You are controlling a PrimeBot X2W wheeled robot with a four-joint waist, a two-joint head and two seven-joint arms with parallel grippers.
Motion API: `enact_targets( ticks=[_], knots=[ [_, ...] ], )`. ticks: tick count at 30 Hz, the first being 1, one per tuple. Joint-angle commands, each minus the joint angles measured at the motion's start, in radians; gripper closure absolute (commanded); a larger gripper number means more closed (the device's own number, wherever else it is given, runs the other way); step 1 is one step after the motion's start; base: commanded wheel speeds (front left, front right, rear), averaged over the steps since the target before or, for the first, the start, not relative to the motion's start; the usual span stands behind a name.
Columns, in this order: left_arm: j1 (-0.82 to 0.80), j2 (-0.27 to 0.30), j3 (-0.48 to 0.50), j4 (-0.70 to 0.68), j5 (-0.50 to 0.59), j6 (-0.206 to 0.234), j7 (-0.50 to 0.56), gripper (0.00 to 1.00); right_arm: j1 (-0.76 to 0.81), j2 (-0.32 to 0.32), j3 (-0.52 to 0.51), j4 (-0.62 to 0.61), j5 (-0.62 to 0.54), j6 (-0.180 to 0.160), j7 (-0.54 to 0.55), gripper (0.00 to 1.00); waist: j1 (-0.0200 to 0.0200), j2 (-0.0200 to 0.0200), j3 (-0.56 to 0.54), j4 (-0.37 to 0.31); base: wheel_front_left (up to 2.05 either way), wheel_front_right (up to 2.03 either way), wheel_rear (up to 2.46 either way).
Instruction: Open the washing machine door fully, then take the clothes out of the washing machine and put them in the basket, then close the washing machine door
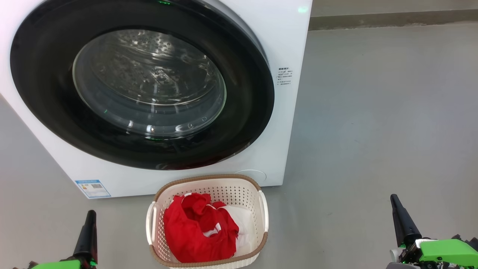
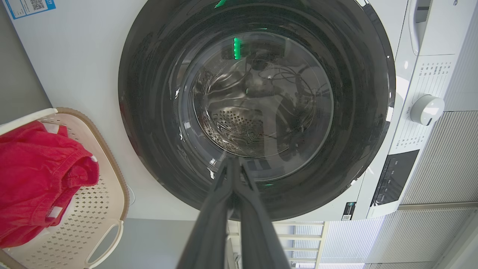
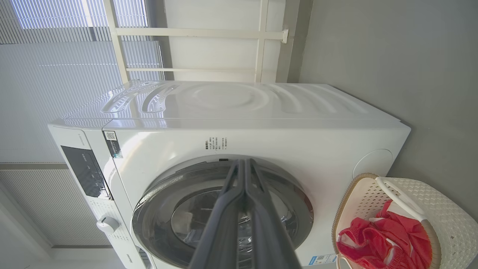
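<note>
While w/m door [image 1: 149, 82] is shut, clothes [image 1: 198, 228] in basket [image 1: 231, 192]

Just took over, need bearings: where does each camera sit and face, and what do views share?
Head view: on the head, looking down at the shut washing machine door and basket; left gripper, right gripper at bottom corners.
Left wrist view: along its shut fingers, at the door glass.
Right wrist view: rolled sideways, along its shut fingers, at the washing machine.
All share door, basket, clothes.
</note>
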Motion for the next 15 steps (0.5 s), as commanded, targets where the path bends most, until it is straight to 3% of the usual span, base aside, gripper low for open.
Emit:
enact_targets(
  ticks=[1, 15],
  knots=[
    [-0.039, 0.016, 0.034, -0.026, 0.001, -0.003, 0.008, 1.00, -0.045, -0.004, 0.024, -0.030, 0.004, -0.001, 0.008, 1.00, 0.0000, 0.0000, 0.000, 0.000, 0.00, 0.00, 0.00],
    [-0.039, 0.016, 0.034, -0.026, 0.001, -0.003, 0.008, 1.00, -0.045, -0.004, 0.024, -0.030, 0.004, -0.001, 0.008, 1.00, 0.0000, 0.0000, 0.000, 0.000, 0.00, 0.00, 0.00]
  ],
)
